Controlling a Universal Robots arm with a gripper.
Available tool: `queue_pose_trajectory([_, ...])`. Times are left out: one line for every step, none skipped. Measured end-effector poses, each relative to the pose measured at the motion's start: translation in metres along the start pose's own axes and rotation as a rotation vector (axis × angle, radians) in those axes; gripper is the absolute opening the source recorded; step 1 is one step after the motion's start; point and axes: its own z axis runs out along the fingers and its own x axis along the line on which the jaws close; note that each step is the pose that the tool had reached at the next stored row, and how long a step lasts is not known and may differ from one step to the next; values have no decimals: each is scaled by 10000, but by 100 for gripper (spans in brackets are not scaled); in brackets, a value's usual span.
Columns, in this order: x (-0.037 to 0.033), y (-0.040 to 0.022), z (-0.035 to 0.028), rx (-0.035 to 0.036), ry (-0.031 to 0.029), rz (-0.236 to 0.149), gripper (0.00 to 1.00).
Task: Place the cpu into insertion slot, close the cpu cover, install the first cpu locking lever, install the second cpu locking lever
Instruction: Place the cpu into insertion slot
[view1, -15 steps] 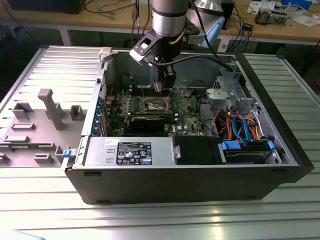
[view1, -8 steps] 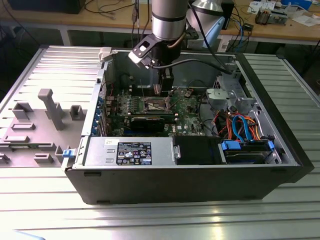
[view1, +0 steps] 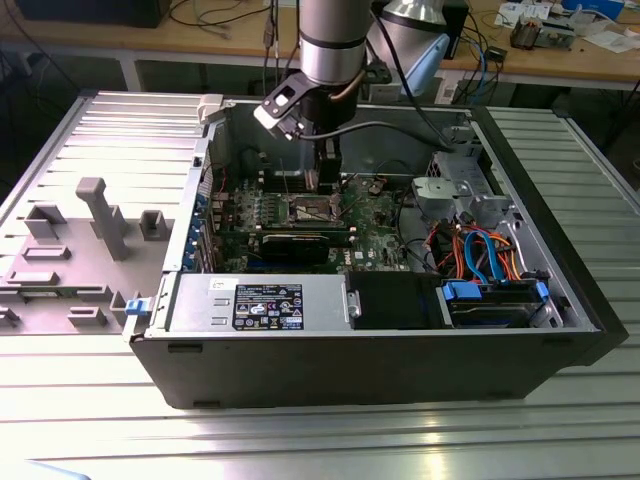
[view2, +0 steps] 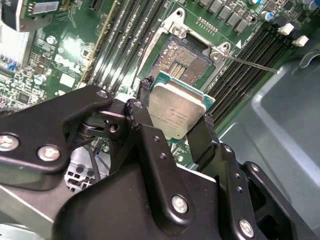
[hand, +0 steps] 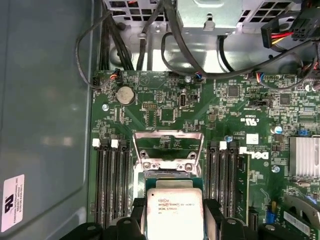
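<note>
I count one computer case (view1: 380, 360), and in it one green board (hand: 165, 110). On this board there is one cpu cover (hand: 168, 134), one round coin battery (hand: 125, 94), one silver heat sink (hand: 304, 155) and two thin levers (view2: 250, 64). My one pincer (view2: 176, 102) has two fingers (view2: 202, 137), which grip one cpu (hand: 174, 207).

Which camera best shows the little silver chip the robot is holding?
The second wrist view: the cpu shows nearly its whole metal top, held by the gripper. The first wrist view shows it too, partly cropped; the exterior view leaves it too small to tell.
</note>
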Motion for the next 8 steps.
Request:
queue_pose_trajectory([8, -4, 13, -1, 1, 2, 55])
queue_pose_trajectory([14, -9, 27, 1, -1, 2, 55])
queue_pose_trajectory([18, -14, 57, 0, 0, 3, 55])
queue_pose_trajectory([19, -21, 79, 1, -1, 5, 55])
queue_pose_trajectory([19, -25, 96, 0, 0, 6, 55])
queue_pose_trajectory([18, -30, 119, 1, -1, 10, 55])
queue_pose_trajectory([19, -33, 138, 2, -44, 11, 55])
queue_pose_trajectory([26, -36, 168, 6, -171, 13, 55])
